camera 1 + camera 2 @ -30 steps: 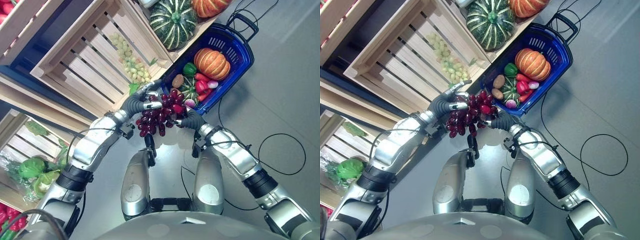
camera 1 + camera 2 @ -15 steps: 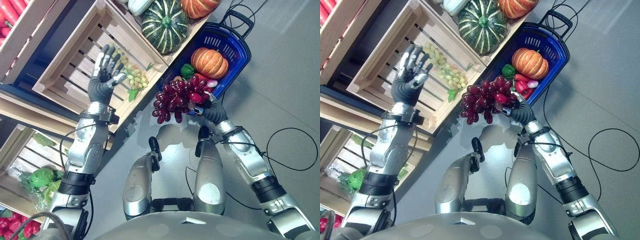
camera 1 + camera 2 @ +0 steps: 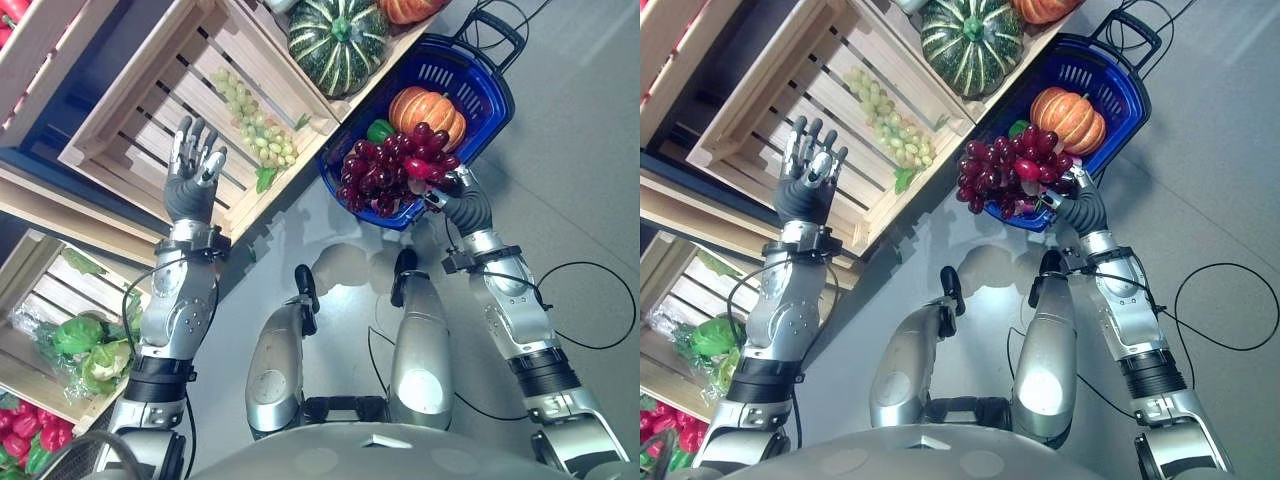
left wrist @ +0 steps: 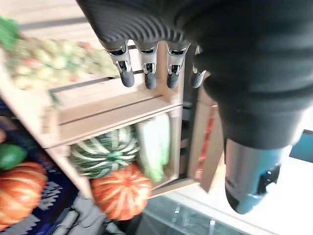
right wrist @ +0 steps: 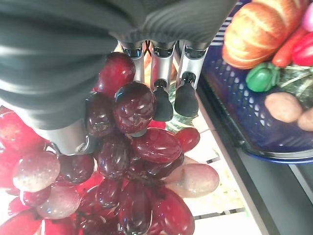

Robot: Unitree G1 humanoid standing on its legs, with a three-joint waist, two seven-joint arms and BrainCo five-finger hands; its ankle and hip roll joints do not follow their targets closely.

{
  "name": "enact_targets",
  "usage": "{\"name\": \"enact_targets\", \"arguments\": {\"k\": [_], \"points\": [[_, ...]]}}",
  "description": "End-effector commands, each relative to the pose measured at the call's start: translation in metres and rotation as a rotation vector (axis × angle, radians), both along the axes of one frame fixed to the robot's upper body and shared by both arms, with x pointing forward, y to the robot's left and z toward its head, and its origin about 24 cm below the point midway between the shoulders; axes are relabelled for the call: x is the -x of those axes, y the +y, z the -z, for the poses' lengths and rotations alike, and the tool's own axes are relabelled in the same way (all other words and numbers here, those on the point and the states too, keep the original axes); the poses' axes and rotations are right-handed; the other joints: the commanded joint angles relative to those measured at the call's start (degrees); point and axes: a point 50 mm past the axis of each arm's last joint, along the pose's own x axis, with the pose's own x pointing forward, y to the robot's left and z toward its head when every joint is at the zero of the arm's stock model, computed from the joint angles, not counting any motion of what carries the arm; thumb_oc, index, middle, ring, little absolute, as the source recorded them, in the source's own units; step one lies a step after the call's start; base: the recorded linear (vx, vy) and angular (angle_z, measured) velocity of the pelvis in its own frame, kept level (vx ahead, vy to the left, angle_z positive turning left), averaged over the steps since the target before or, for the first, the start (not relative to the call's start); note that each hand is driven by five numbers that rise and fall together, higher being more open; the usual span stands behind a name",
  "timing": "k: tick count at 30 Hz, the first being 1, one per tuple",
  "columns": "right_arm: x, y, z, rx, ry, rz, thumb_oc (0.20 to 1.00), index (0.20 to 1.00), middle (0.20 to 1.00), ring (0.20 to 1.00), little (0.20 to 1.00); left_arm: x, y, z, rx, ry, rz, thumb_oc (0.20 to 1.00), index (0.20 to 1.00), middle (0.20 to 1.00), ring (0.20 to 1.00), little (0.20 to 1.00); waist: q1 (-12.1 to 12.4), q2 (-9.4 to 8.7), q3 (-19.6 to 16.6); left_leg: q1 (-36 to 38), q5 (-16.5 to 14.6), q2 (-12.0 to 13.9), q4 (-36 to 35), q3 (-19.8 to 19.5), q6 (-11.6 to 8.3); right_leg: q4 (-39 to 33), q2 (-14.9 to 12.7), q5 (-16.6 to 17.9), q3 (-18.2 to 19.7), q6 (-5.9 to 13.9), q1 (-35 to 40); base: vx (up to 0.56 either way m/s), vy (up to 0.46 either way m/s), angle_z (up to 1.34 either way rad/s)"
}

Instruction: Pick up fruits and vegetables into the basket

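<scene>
While over the basket (image 3: 480, 120), red grapes (image 3: 385, 170) pinched in right hand (image 3: 465, 205) fingers (image 5: 161, 100)

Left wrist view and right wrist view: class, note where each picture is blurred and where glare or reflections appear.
Left wrist view: the striped squash and orange pumpkin are soft and smeared, the corner beyond them washed out bright. Right wrist view: the red grapes in the right hand carry shiny highlights; the blue basket looks softer.

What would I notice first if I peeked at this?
Probably the big bunch of red grapes that the right robot hand holds over the blue basket, where an orange pumpkin already sits. Then the left robot hand, raised open in front of a wooden crate with green grapes.
</scene>
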Motion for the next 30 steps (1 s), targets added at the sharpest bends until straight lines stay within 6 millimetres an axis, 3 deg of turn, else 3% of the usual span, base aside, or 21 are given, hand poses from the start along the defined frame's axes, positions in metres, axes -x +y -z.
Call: {"name": "enact_targets", "arguments": {"k": [1, 4, 7, 13, 21, 30], "points": [[-0.007, -0.004, -0.024, -0.131, -0.114, 0.007, 0.200, 0.200, 0.200, 0.200, 0.200, 0.010, -0.008, -0.014, -0.116, -0.150, 0.201, 1.000, 1.000, 1.000, 1.000, 1.000, 1.51, 2.19, -2.75, -4.45, -5.35, 0.81, 6.46, 0.62, 2.81, 0.11, -0.52, -2.41, -0.10, 3.83, 1.45, -0.05, -0.102, 0.18], [-0.016, -0.012, -0.025, -0.141, -0.093, 0.031, 0.200, 0.200, 0.200, 0.200, 0.200, 0.012, -0.017, -0.008, -0.212, -0.161, 0.308, 1.000, 1.000, 1.000, 1.000, 1.000, 2.45, 2.35, -2.75, -7.36, -5.25, 0.52, 7.10, 0.31, 3.05, 1.58, -0.51, -2.65, -0.66, 3.61, -1.26, -0.05, -0.068, 0.11], [-0.031, -0.021, -0.032, -0.190, -0.072, 0.051, 0.200, 0.200, 0.200, 0.200, 0.200, 0.010, -0.030, 0.014, -0.176, -0.018, 0.490, 1.000, 1.000, 1.000, 1.000, 1.000, 3.81, 2.63, -2.75, -11.37, -5.13, 0.07, 8.00, 0.05, 3.40, 3.10, -0.76, -2.64, -1.48, 3.54, -4.96, -0.07, -0.076, 0.13], [-0.050, -0.037, -0.050, -0.238, -0.050, 0.075, 0.200, 0.200, 0.200, 0.200, 0.200, 0.013, -0.040, 0.042, -0.108, 0.137, 0.610, 1.000, 1.000, 1.000, 1.000, 1.000, 5.69, 3.34, -2.75, -17.30, -4.88, -0.17, 9.26, -0.32, 3.87, 4.59, -0.99, -2.33, -2.12, 3.61, -10.25, -0.04, -0.045, 0.11], [-0.070, -0.053, -0.070, -0.315, 0.006, 0.101, 0.200, 0.200, 0.200, 0.200, 0.200, 0.013, -0.038, 0.068, -0.258, 0.266, 0.627, 1.000, 1.000, 1.000, 1.000, 1.000, 7.32, 4.38, -2.75, -24.35, -5.13, -0.21, 11.46, -0.54, 4.34, 6.44, -1.25, -1.86, -2.08, 3.70, -16.83, -0.01, -0.020, 0.10], [-0.079, -0.081, -0.066, -0.504, 0.110, 0.192, 0.200, 0.200, 0.200, 0.200, 0.200, 0.014, -0.030, 0.081, -0.371, 0.314, 0.622, 1.000, 1.000, 1.000, 1.000, 1.000, 8.21, 5.86, -2.75, -31.11, -6.14, -0.37, 14.66, -1.20, 5.25, 8.68, -1.27, -1.69, -0.62, 3.46, -24.09, 0.00, -0.003, 0.08]]}}
